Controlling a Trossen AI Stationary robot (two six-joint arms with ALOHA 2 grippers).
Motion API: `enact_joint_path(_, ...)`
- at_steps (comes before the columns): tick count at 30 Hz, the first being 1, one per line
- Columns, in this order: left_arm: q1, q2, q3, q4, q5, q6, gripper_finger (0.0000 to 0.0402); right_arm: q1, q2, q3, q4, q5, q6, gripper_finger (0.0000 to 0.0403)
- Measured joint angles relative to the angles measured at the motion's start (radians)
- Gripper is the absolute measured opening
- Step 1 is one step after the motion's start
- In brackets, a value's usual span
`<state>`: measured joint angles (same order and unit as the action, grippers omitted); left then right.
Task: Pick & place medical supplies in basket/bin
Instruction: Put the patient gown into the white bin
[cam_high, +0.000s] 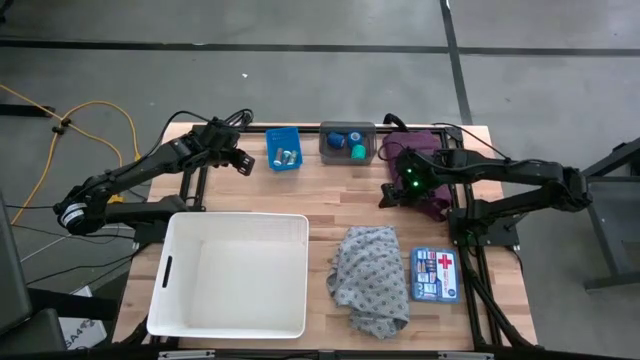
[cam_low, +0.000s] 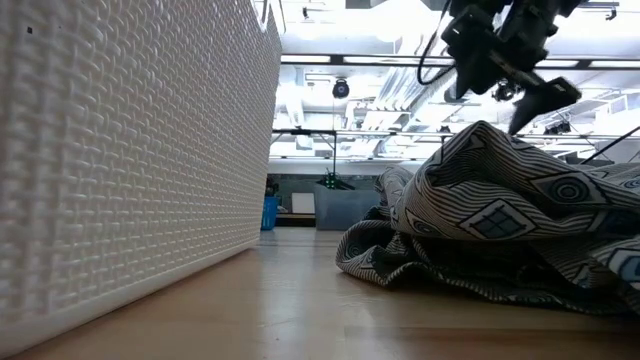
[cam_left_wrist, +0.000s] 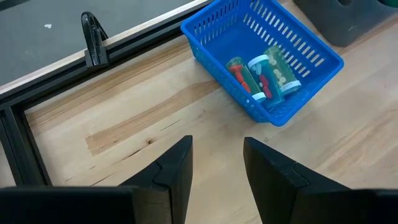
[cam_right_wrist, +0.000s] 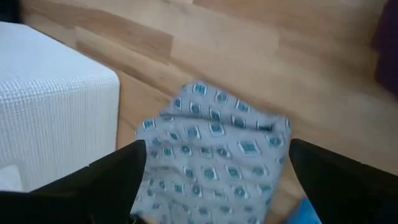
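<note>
**Right gripper lines up over the grey cloth**

Right gripper (cam_high: 392, 193), fingers spread wide and empty, hovers right of the worktop's centre. Grey patterned cloth (cam_high: 368, 276) lies crumpled toward the near edge, beside the empty basket (cam_high: 167, 272). Best to descend on a raised fold.

The high view looks straight down on the whole table (cam_high: 330, 215). The low view sits at tabletop height, hard against the basket (cam_low: 130, 150) wall, facing the grey patterned cloth (cam_low: 500, 215) (both also seen from above). The left wrist view looks down on the blue bin (cam_left_wrist: 261, 56); the right wrist view shares cloth and basket
</note>
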<state>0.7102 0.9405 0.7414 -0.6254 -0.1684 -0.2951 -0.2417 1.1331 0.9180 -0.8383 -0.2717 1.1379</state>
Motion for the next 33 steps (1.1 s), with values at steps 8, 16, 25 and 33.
enact_joint_path(8,0.0,0.0,0.0,0.0,0.0,0.0,0.0136,0.017,0.0,0.0,-0.101,-0.097,0.133,0.0383)
enact_joint_path(16,0.0,0.0,0.0,0.0,0.0,0.0,0.0136,0.077,0.0,0.0,-0.115,-0.019,0.193,0.0382)
enact_joint_path(25,0.0,0.0,0.0,0.0,0.0,0.0,0.0136,0.1,-0.007,-0.029,-0.082,0.06,0.175,0.0382)
enact_joint_path(33,0.0,0.0,0.0,0.001,0.0,0.0,0.0136,0.096,-0.098,-0.222,0.204,-0.028,0.236,0.0382)
